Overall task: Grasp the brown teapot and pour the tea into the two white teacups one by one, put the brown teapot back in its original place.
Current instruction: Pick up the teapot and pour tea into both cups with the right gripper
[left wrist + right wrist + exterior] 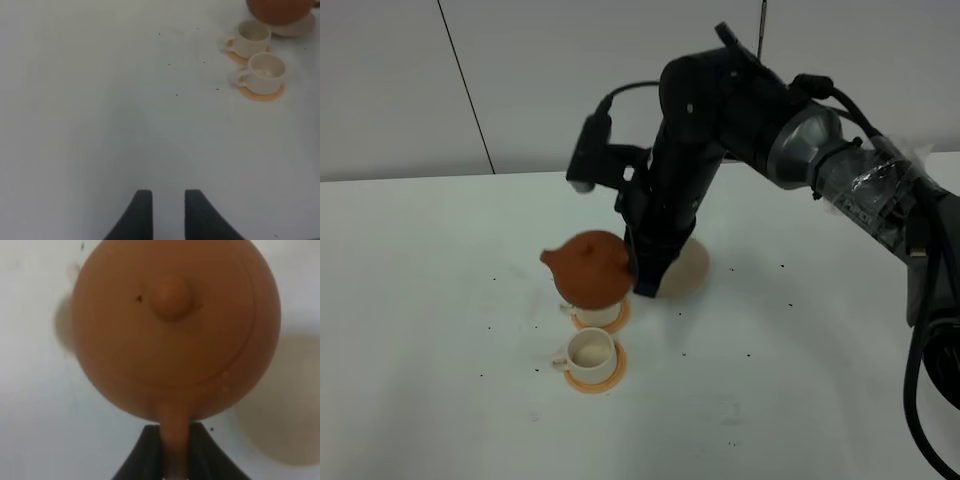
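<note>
The brown teapot (590,265) hangs in the air over the farther white teacup (601,314), with its spout pointing left. My right gripper (640,272) is shut on its loop handle (175,422). The lid and knob face the right wrist camera (172,297). The nearer white teacup (590,350) stands just in front on its own orange coaster (595,378). The cream trivet (695,268) lies bare behind the right arm, partly hidden. My left gripper (167,210) is out of the exterior view, over bare table, with its fingers a little apart and empty. The left wrist view also shows both cups (252,37) (267,70).
The white table (440,300) carries small dark specks. The right arm (720,110) reaches in from the right, over the trivet. A white wall stands behind the table.
</note>
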You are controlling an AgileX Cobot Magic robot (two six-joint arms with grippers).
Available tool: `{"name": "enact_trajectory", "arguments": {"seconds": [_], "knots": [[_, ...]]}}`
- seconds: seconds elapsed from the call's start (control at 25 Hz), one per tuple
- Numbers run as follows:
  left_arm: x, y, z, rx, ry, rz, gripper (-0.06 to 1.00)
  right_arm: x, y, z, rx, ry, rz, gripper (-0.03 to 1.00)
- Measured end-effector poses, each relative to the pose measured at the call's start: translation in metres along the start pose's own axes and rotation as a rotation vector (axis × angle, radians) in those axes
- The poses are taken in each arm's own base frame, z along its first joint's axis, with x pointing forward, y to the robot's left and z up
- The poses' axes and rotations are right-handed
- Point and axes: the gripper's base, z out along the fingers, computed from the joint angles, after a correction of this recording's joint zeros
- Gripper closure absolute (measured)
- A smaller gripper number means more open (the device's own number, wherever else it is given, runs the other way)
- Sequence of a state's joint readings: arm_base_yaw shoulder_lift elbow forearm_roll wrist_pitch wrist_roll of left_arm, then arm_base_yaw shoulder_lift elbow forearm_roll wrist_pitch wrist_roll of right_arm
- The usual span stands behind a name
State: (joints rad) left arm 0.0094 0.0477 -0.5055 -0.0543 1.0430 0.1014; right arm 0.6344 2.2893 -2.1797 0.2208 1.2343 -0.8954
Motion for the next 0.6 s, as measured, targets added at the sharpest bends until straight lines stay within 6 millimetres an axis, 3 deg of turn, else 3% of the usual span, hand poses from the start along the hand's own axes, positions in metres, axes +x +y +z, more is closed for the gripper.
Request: {"name": "enact_trajectory", "arguments": {"seconds": [0.6], "knots": [[0.0,0.0,0.0,0.0,0.0,0.0,0.71,0.016,-0.014,-0.005,0.054,0.054,-0.036,0.87]]}}
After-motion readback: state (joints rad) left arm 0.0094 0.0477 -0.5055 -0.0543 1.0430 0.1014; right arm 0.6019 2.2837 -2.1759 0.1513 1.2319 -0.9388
